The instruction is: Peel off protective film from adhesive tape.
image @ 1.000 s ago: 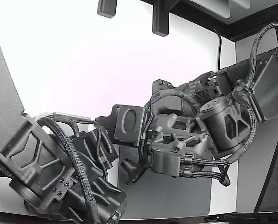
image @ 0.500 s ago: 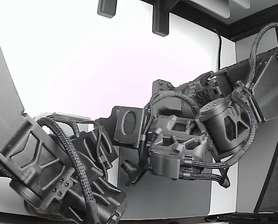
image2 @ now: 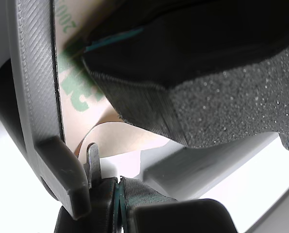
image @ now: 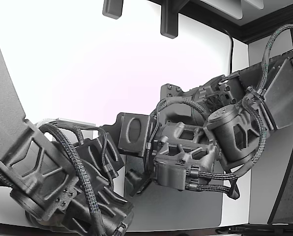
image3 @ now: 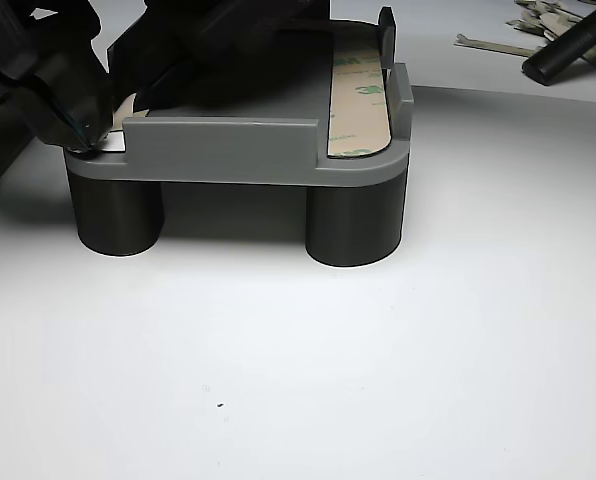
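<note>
We see one strip of adhesive tape [image3: 358,95] lying flat in the grey fixture [image3: 228,148], along the side at the other view's right. Its long axis runs away from that camera, rounded end nearest, tan film face up with green print. A second tan piece [image3: 126,106] shows at the fixture's opposite corner, mostly hidden under the gripper [image3: 78,125]; we cannot tell whether it is a whole strip. The fixture stands on two dark round legs [image3: 356,220] on the white table [image3: 378,380].

In the wrist view, the tan film [image2: 86,104] lies against the fixture's grey wall [image2: 35,97], one edge curling up, and a black foam-faced pad [image2: 217,111] presses close over it. The fingertips seem nearly together at the film's corner, but we cannot tell whether they pinch it.

Several loose tan strips [image3: 498,42] and one dark rod [image3: 573,50] lie far back on the table. The exterior view shows two arms, the nearer [image: 63,182] and the farther [image: 195,152].
</note>
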